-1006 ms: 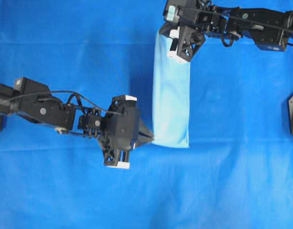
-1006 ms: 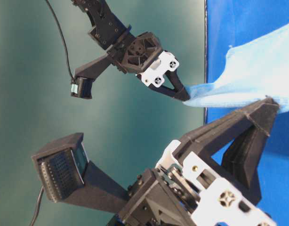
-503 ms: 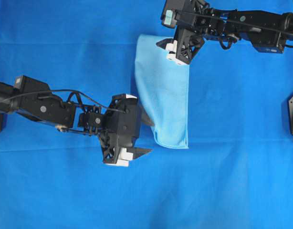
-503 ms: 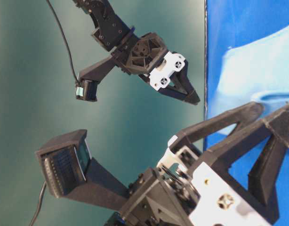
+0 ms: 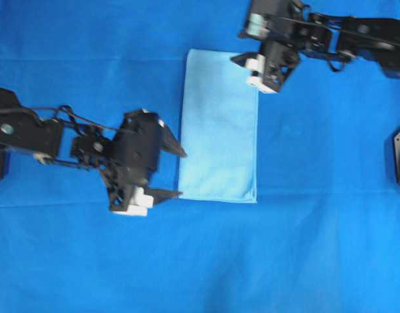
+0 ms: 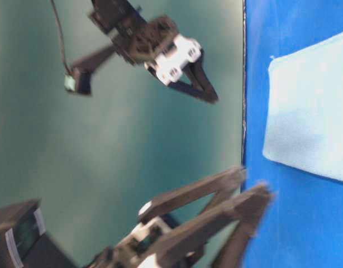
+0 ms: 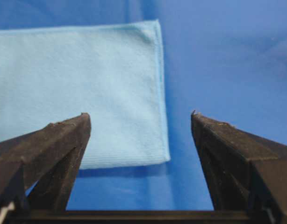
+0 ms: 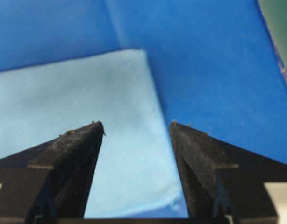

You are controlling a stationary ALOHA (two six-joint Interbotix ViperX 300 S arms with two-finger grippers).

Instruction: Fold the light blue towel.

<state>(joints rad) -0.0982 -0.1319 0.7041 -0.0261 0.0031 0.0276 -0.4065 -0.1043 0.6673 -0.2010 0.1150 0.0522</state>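
The light blue towel (image 5: 218,127) is laid flat, folded into 1 long strip, near the table's middle. The left pincer (image 5: 175,173) and right pincer (image 5: 245,70) are held wide, empty. A corner could be missed, leaving a crooked next fold.

Royal-blue table covering (image 5: 317,248), the light blue towel (image 5: 219,130) flat on it, folded.

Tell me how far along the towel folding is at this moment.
Done: the light blue towel lies flat as a narrow folded rectangle on the blue table covering. In hand: nothing; the left gripper and right gripper are both open, off the cloth. Left: whether another fold follows can't be told.
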